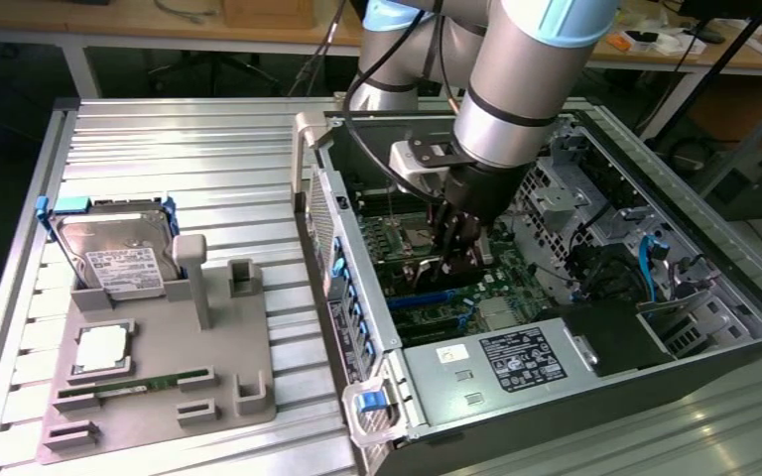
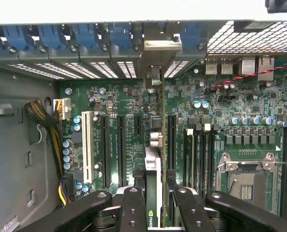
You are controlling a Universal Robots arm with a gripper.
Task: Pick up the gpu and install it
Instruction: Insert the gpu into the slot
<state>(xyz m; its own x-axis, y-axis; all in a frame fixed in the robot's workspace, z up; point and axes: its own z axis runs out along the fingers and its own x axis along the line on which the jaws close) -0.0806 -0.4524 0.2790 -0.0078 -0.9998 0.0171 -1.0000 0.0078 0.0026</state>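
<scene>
While the gpu [image 2: 154, 183] stood on edge between the gripper [image 2: 155, 203] fingers [image 2: 131, 208], clamped from both sides, its long edge ran down toward the motherboard [image 2: 220, 145] and its silver bracket [image 2: 153, 53] sat up against the rear slot openings. In the exterior view the gripper [image 1: 454, 260] was sunk into the open case [image 1: 698, 337], with the arm [image 1: 520, 79] coming down from above and the card mostly hidden behind the fingers. Whether the card's edge was already in a slot could not be told.

Beside the card lay 1 white slot [image 2: 88, 145] and several black ones, then the empty cpu socket [image 2: 247, 181] on the far side. A bundle of yellow and black wires [image 2: 46, 121] hung by the case wall, and blue clips [image 2: 85, 36] lined the rear.

The case lay on its side, open face up, on a ribbed metal table [image 1: 183, 159]. Its power supply [image 1: 514, 362] showed a label at the near end. To the exterior view's left a grey tray [image 1: 156, 387] held a hard drive [image 1: 119, 256] upright, a cpu [image 1: 100, 349] flat, and a memory stick [image 1: 136, 383] standing on its long edge. Behind the table stood wooden benches [image 1: 156, 25] and a dark floor.
</scene>
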